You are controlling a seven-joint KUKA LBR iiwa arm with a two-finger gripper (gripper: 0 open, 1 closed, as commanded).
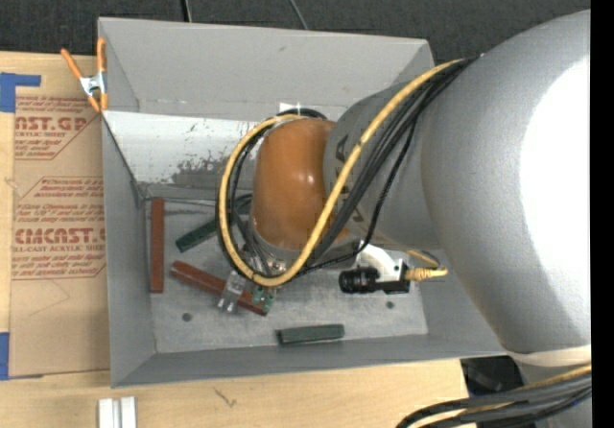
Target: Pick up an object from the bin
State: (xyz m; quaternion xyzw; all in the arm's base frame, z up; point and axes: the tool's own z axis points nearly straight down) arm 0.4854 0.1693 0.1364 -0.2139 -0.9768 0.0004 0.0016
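Orange wrist cover (288,188), gripper (240,284) seemingly over brown stick (197,275)

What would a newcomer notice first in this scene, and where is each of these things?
The big silver arm takes up the right side, and its orange cover, ringed by yellow and black cables, hangs over the middle of the grey bin. On the bin's floor, a long reddish-brown stick lies along the left wall, a second stick lies slantwise below the cover, and a dark bar lies near the front wall.
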